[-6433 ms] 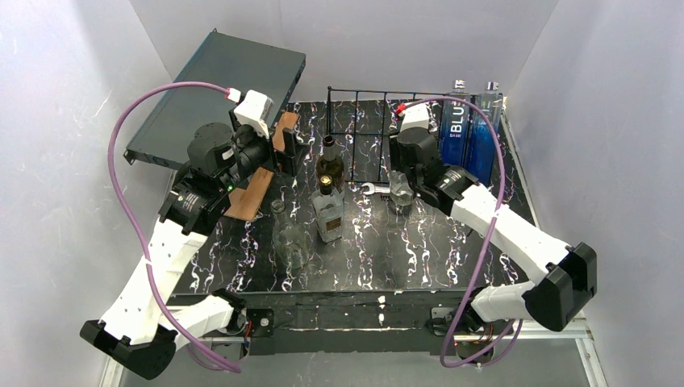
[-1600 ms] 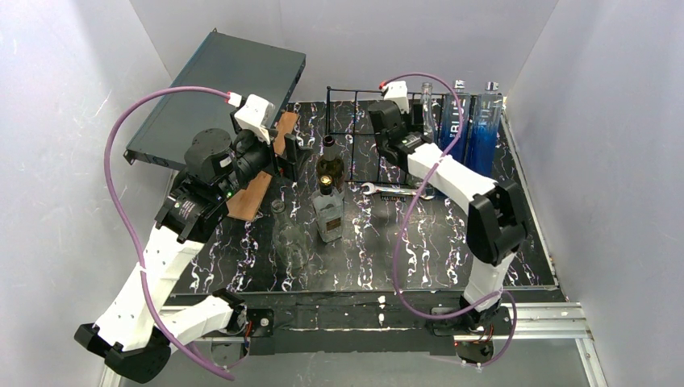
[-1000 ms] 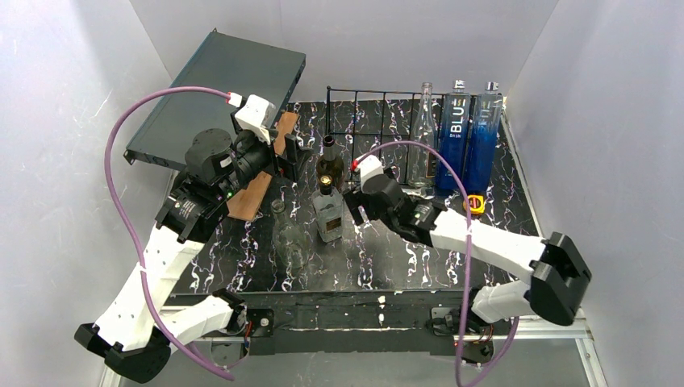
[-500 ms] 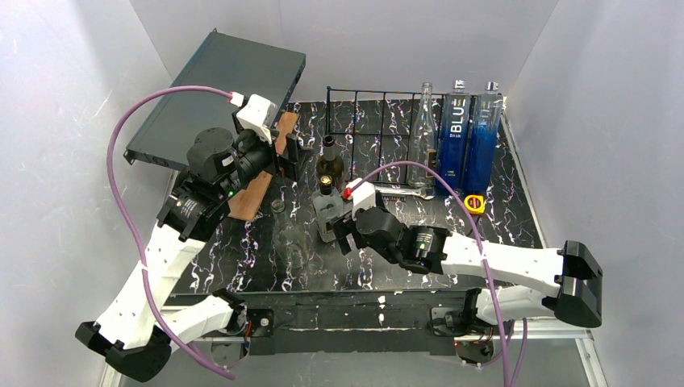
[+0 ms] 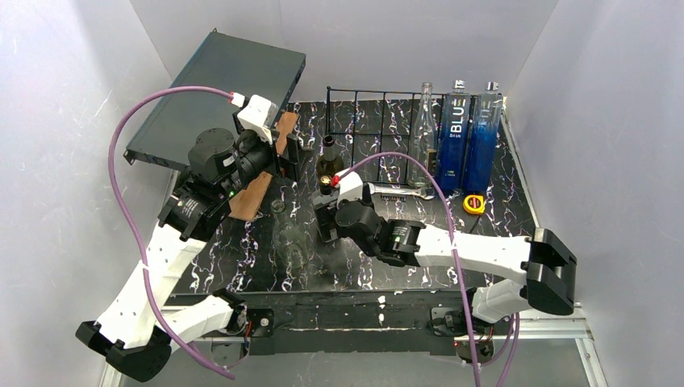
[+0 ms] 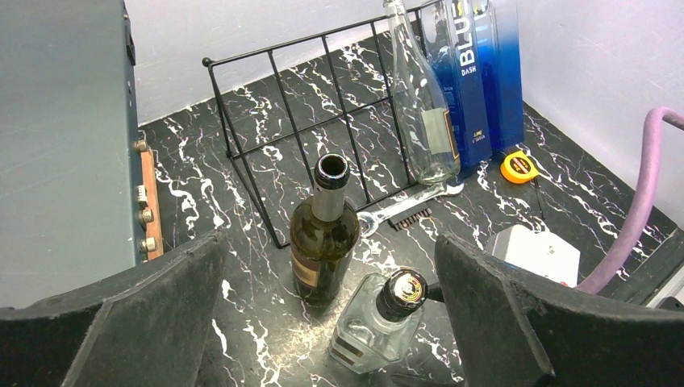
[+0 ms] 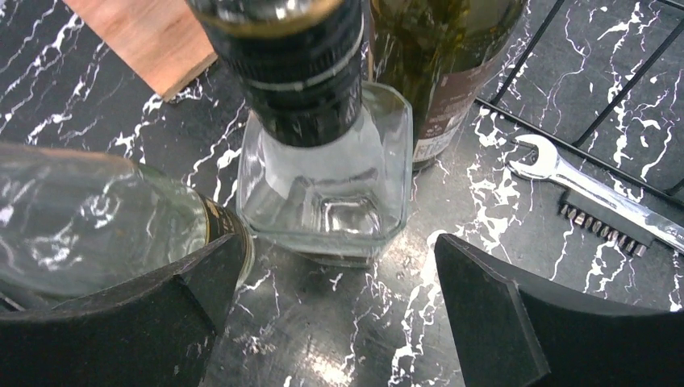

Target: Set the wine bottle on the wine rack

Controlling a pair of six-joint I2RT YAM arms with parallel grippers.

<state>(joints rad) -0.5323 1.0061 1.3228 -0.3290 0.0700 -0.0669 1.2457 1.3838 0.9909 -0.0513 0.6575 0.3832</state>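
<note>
My right arm [image 5: 476, 251] stretches low, leftward over desk [image 5: 500, 234]; gripper [image 7: 339, 322] splayed wide, empty, facing square bottle [image 7: 323, 185]; farther left than half-second ago.

The counter [image 5: 516, 214] has a black, white-veined marble finish. A dark grey flat box [image 5: 218, 89] leans tilted at its back left. A wooden board [image 5: 250, 197] lies beside it, partly hidden. Two blue bottles [image 5: 454, 145] [image 5: 484, 141] stand upright, side by side, at the back right. A yellow tape measure [image 5: 473, 202] lies near them. An open-end wrench [image 7: 597, 193] lies flat with a small brush [image 7: 601, 224] just beside it.
</note>
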